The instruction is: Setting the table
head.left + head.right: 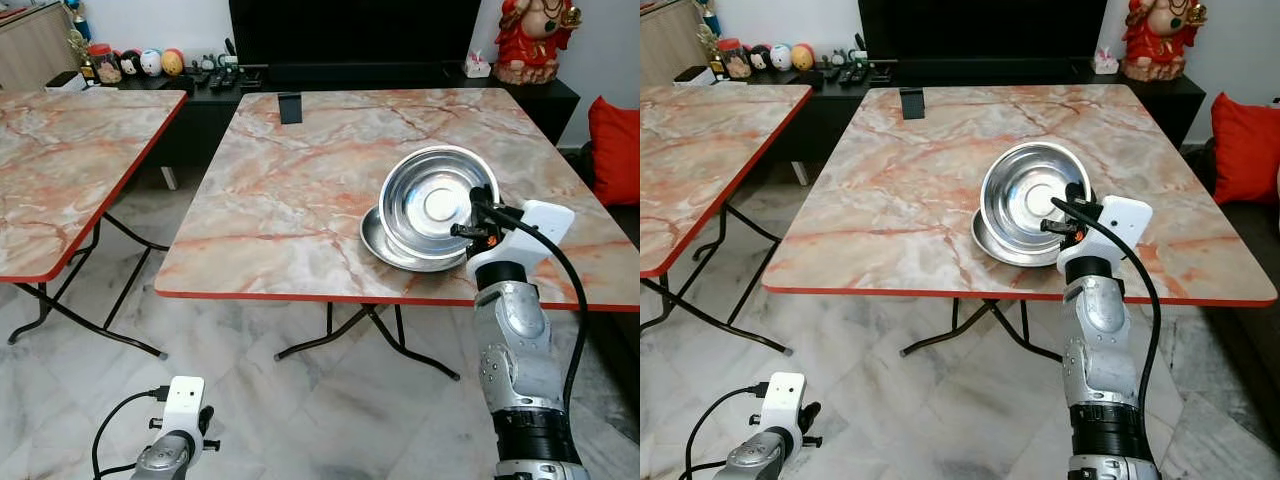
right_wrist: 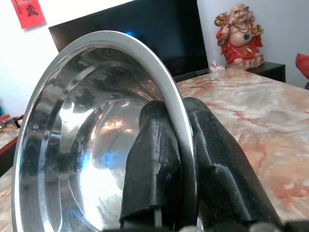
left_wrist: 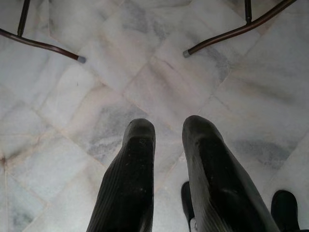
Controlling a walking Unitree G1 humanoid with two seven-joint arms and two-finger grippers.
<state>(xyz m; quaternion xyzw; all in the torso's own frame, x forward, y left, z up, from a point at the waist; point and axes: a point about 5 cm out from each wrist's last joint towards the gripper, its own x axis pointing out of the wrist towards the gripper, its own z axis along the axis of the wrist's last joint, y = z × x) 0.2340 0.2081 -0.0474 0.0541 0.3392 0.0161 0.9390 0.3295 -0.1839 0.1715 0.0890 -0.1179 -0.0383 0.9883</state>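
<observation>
The right gripper (image 1: pixel 481 208) is reaching up from the lower right of the head view to the near right part of the marble table (image 1: pixel 290 190), and its two black fingers (image 2: pixel 159 159) are pinching the rim of a steel bowl (image 1: pixel 430 200), one finger inside the bowl and the other outside. The bowl is being held right of centre in the frame, tilted with its open side facing the camera, its lower edge in the air above a second steel bowl (image 1: pixel 385 245) that is lying flat on the table beneath it. In the right wrist view the gripped rim (image 2: pixel 169 87) is running between the closed fingers.

The left gripper (image 3: pixel 169 145) is hanging idle at the lower left of the head view, over the marble floor (image 3: pixel 159 82); its fingers are standing slightly apart and holding nothing.

A small black stand (image 1: pixel 290 107) is sitting at the table's far edge, upper centre of the frame. A second marble table (image 1: pixel 70 150) is filling the upper left, and a red figurine (image 1: pixel 533 35) is standing at the upper right
</observation>
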